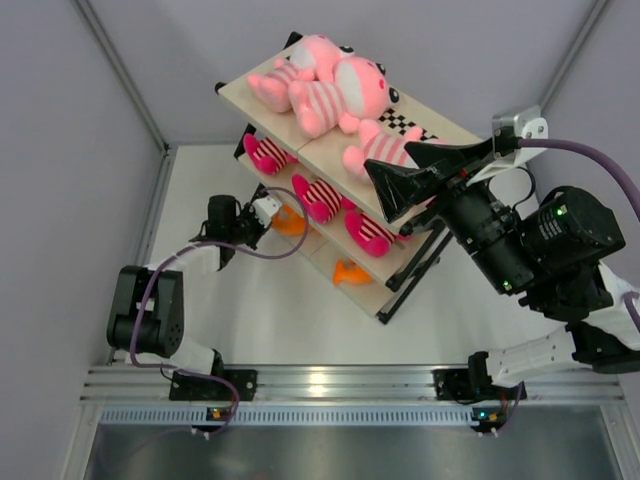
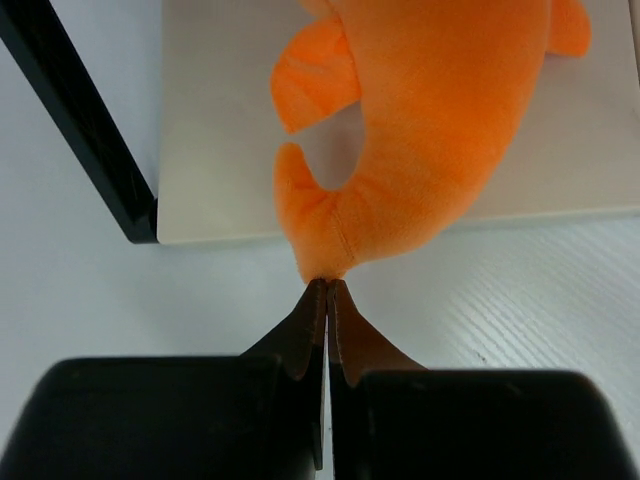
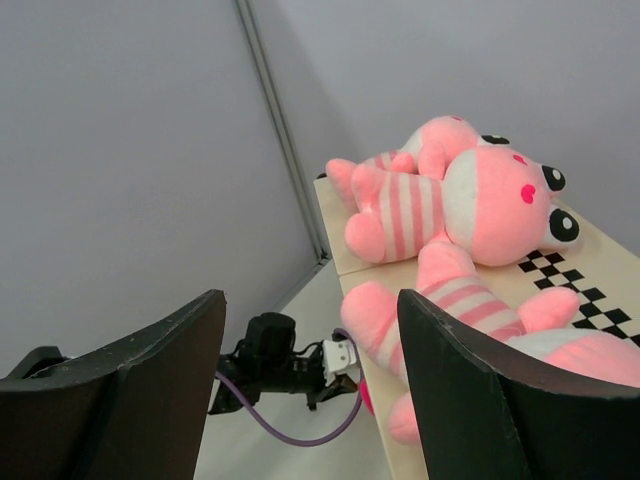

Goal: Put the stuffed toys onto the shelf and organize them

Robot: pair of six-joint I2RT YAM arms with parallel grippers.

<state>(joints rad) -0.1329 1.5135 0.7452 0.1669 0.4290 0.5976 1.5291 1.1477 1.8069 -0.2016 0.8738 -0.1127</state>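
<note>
Large pale-pink striped toys (image 1: 335, 85) lie piled on the shelf's (image 1: 243, 95) top board and show in the right wrist view (image 3: 490, 200). Hot-pink striped toys (image 1: 320, 195) sit on the middle board. Two orange toys lie on the bottom board, one at the left (image 1: 290, 222) and one nearer (image 1: 350, 272). My left gripper (image 1: 268, 212) is shut. Its tips (image 2: 328, 285) touch the tail end of the left orange toy (image 2: 430, 130), which lies on the bottom board (image 2: 220, 150). My right gripper (image 1: 390, 155) is open and empty above the top board (image 3: 310, 300).
A black frame post (image 2: 80, 130) stands left of the orange toy. Grey walls enclose the white floor on the left, back and right. The left arm's purple cable (image 1: 270, 250) loops in the air beside the shelf. A checker strip (image 3: 570, 285) marks the top board.
</note>
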